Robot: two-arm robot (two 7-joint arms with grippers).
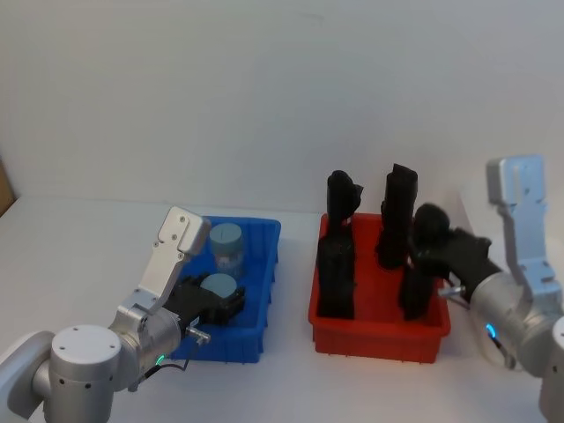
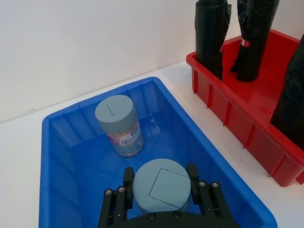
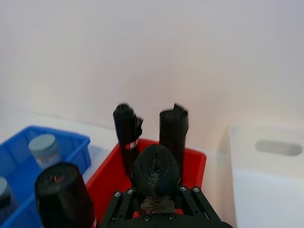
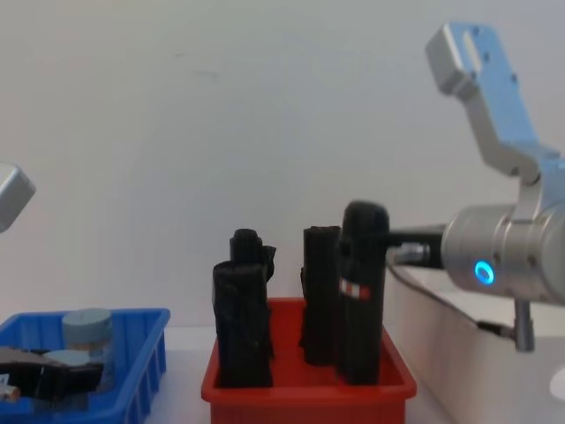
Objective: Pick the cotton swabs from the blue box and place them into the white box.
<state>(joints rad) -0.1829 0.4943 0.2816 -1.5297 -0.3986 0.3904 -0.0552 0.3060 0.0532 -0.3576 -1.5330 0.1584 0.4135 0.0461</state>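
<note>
My left gripper [image 2: 160, 173] is down inside the blue box [image 2: 80, 161], shut on one jar of cotton swabs [image 2: 160, 187] with a pale grey-blue lid; the head view shows that jar [image 1: 218, 285] at the box's near end. A second jar [image 2: 121, 126] stands upright farther back in the blue box [image 1: 271, 256]. My right gripper [image 3: 156, 190] is over the red bin's right side, shut on a black roll [image 3: 156, 168]. The white box [image 3: 266, 166] stands to the right of the red bin, beyond that gripper.
A red bin [image 1: 379, 330] right of the blue box holds several upright black rolls [image 1: 339, 264]. A narrow strip of bare white table separates the two bins. A plain white wall rises behind the table.
</note>
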